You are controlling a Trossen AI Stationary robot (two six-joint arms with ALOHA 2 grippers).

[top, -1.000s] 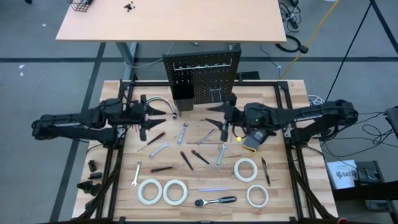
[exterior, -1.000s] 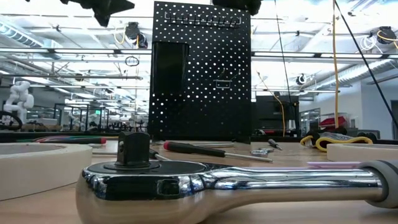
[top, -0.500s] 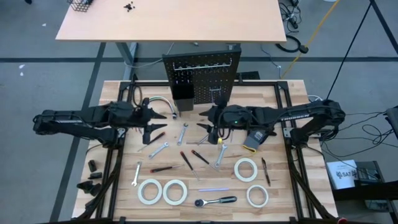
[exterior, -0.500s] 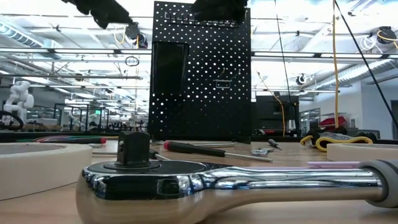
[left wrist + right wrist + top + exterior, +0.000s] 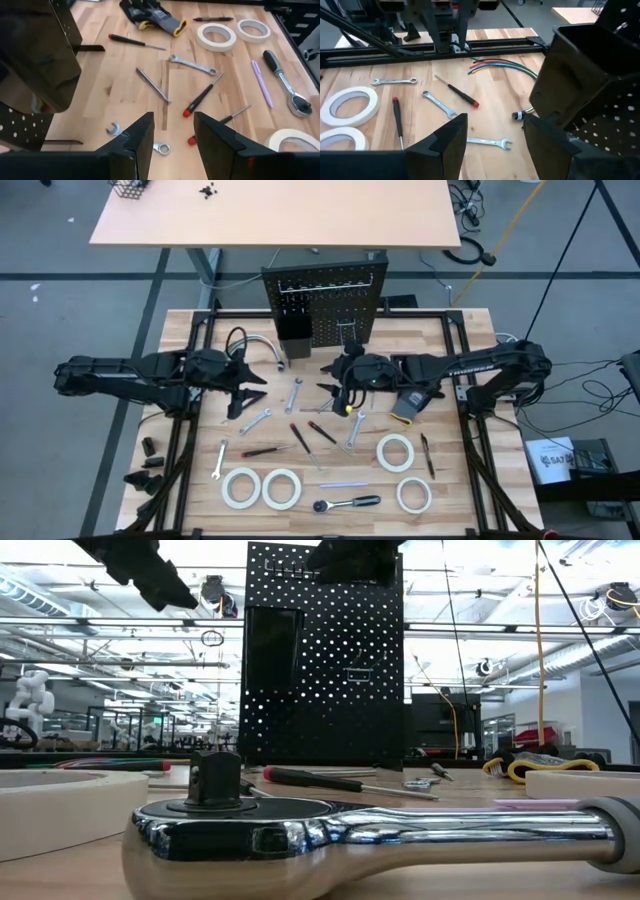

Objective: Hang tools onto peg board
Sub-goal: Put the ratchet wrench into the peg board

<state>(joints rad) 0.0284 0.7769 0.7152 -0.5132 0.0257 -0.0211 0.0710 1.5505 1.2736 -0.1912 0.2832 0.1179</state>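
The black peg board (image 5: 322, 305) stands upright at the table's far edge, with a black bin (image 5: 293, 332) on it. The tools lie flat on the wooden top: silver wrenches (image 5: 293, 394) (image 5: 355, 430), red-handled screwdrivers (image 5: 300, 438), a ratchet (image 5: 345, 503) and white tape rolls (image 5: 282, 488) (image 5: 395, 451). My left gripper (image 5: 250, 387) hovers open and empty left of the wrenches; the tools show past its fingers in the left wrist view (image 5: 172, 135). My right gripper (image 5: 328, 378) hovers open and empty just in front of the board, which also shows in the low view (image 5: 325, 655).
A curved many-coloured cable bundle (image 5: 255, 345) lies left of the bin. A black-and-yellow flat object (image 5: 408, 405) lies under my right arm. A purple pen (image 5: 343, 484) and a dark pen (image 5: 427, 455) lie near the tape rolls. A black frame (image 5: 455, 330) borders the tabletop.
My right gripper has gone toward the table's left edge, along the front of the peg board, and stays open. My left gripper has gone down, toward the wrenches, still open. No tool has moved.
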